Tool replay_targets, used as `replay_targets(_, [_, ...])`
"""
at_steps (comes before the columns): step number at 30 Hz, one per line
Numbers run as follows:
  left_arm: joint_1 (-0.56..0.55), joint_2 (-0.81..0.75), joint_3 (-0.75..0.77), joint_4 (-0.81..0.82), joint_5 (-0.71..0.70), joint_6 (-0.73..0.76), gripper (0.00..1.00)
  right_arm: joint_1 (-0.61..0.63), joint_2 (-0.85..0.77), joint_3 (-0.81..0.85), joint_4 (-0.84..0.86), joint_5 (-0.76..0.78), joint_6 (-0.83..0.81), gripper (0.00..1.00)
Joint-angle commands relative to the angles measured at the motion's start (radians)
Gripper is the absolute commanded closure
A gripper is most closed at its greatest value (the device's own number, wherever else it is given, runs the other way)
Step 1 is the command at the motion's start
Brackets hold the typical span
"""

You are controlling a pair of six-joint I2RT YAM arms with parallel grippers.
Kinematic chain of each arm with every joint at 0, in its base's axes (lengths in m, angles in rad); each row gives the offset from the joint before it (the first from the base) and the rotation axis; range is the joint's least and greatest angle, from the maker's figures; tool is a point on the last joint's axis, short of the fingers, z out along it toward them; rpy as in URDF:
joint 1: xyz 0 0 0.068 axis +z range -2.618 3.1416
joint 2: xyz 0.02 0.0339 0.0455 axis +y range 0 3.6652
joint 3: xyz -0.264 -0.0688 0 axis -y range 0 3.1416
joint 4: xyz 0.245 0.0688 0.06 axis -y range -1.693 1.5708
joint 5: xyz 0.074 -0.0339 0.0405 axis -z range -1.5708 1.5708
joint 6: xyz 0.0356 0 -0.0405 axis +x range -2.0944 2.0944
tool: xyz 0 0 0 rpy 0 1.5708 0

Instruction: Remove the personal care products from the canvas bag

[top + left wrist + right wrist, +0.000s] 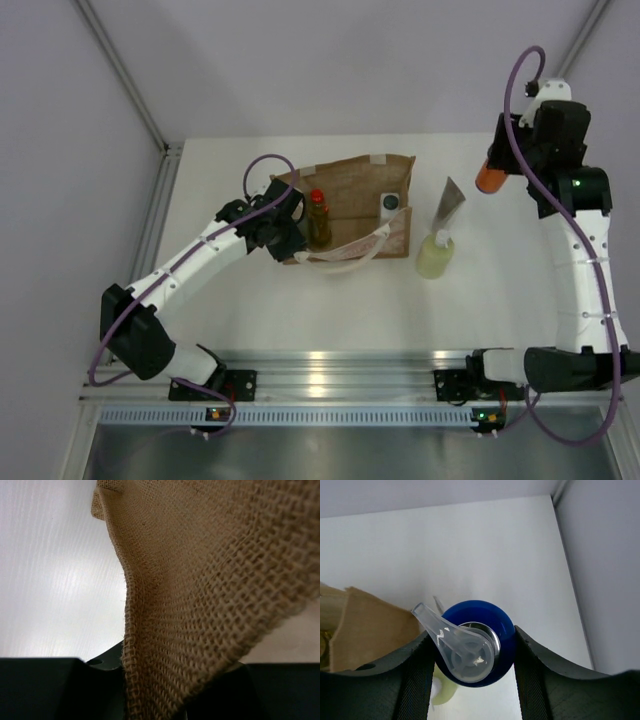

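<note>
The left gripper is part open, with the canvas bag's woven edge between its fingers, while the right gripper is clamping the orange-blue bottle between its own.

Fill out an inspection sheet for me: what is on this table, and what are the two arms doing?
Surface: white table, smooth.
Job's things: canvas bag with an amber red-capped bottle and a white square bottle in its mouth, as far as seen; sachet and pale-yellow bottle on the table right of it; orange-blue bottle lifted.
Clutter: nothing seen.
Grippers: left gripper part open at the bag's left edge; right gripper shut on the orange-blue bottle.
Cables: a purple cable loops along each arm.
Surroundings: pale walls; metal rail at the near edge.
</note>
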Motion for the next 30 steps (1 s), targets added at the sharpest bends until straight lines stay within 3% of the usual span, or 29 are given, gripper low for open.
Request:
replay_targets(1, [0.0, -0.024, 0.004, -0.025, 0.032, -0.012, 0.66, -0.125, -0.076, -0.156, 0.244, -0.045, 0.055, 1.0])
replay_targets(6, [0.0, -0.029, 0.001, -0.025, 0.038, -0.013, 0.66, -0.174, -0.109, -0.392, 0.46, -0.055, 0.077, 1.0])
replay_targets(14, [0.0, -0.04, 0.006, -0.025, 0.036, -0.019, 0.66, -0.18, -0.046, -0.61, 0.684, -0.013, 0.029, 1.0])
replay_targets(22, [0.0, -0.052, -0.002, -0.025, 0.039, -0.016, 0.66, -0.192, 0.0, -0.788, 0.842, -0.045, 0.074, 1.0])
replay_targets(30, [0.0, -0.05, 0.006, -0.025, 0.044, -0.013, 0.67, -0.193, 0.042, -0.868, 0.856, -0.036, 0.08, 1.0])
